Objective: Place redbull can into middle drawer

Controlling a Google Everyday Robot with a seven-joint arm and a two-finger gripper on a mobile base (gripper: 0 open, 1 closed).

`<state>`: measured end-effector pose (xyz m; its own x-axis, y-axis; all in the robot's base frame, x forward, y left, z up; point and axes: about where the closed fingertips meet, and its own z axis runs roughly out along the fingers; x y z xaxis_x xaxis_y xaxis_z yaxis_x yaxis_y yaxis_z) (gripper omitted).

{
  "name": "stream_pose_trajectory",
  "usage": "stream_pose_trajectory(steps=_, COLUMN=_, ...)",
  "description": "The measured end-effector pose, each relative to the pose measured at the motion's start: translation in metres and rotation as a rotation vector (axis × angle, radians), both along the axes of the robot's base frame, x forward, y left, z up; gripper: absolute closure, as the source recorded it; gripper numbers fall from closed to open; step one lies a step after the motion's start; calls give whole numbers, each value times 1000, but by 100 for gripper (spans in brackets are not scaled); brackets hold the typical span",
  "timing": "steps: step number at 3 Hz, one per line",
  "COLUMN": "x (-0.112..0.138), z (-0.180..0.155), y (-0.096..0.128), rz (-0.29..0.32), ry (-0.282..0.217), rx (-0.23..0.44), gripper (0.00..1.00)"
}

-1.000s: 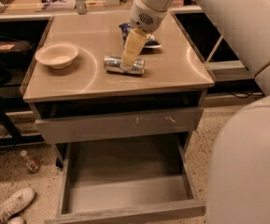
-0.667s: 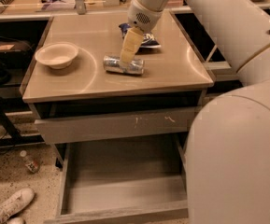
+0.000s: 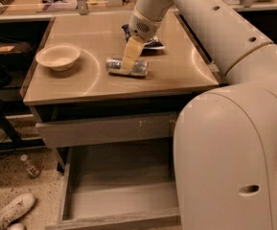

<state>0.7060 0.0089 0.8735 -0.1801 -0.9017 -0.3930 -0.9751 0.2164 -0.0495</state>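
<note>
- At the bottom of the view, the middle drawer (image 3: 114, 200) stands pulled out. It is grey and wood-look, with a flat bare bottom and low side walls. The robot's broad, smooth cream arm (image 3: 224, 152) covers its right side, so a release on that side would probably be screened from the camera.
- Above it, the closed drawer front (image 3: 99, 131) with pale scuff marks sits directly under the tabletop (image 3: 176, 75). A can brought down too close to the cabinet could strike this front or the table edge.
- On the smooth, satin tabletop, the redbull can (image 3: 142, 69) lies on its side near the centre. It is a slim silver cylinder with bluish patches. Being round and slick, it is likely to roll or slip if pressed off-centre.
- The gripper (image 3: 128, 66) is down over the can. Whether its jaws are apart or clamped on the can cannot be told.
- To the left, well apart, stands a shallow cream bowl (image 3: 58, 56).
- Just behind the gripper lies a crinkled blue chip bag (image 3: 150, 43), which a careless lift could snag.
</note>
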Motion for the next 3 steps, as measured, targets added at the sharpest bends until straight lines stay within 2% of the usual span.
stream_pose_trajectory(steps=3, x=-4, z=-50, y=17, rz=1, ry=99, rx=8, gripper=0)
